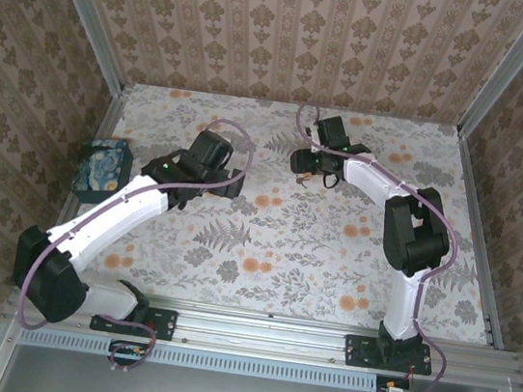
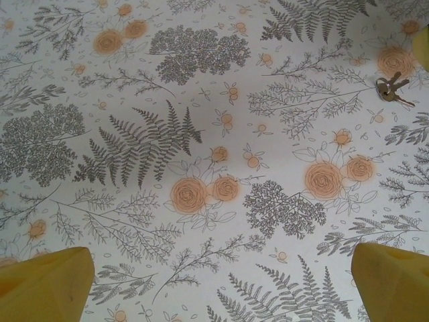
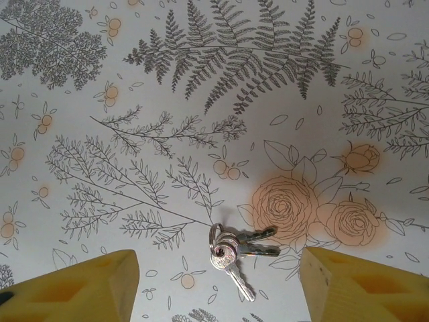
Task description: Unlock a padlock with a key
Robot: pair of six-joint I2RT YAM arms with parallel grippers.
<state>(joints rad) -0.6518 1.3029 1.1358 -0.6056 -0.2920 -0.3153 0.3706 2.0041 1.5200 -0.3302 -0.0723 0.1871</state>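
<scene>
- The bunch of keys (image 3: 231, 253) lies flat on the flowered table (image 1: 331, 255), its ring beside a printed rose, the keys fanned out from the ring.
- The right gripper (image 3: 218, 258) hangs over the bunch with its yellow fingers (image 3: 80, 288) spread wide, one on each side of the keys, and it holds nothing. I judge it is placed this way so that a straight descent brings the bunch between the fingers.
- The keys lie thin against the cloth, so the fingertips probably must go down to the surface to catch them — a high closing would miss.
- The left gripper (image 2: 222, 268) is also wide open and empty, over bare table. From its wrist camera the keys are at the far upper right, well apart from its fingers (image 2: 47, 285). It seems to wait there, free for its own part of the task.
- A patterned box (image 1: 102, 166) stands at the left edge of the table, near the left arm.
- My judgement: the task is at its start — picking up the key is the step in hand.
</scene>
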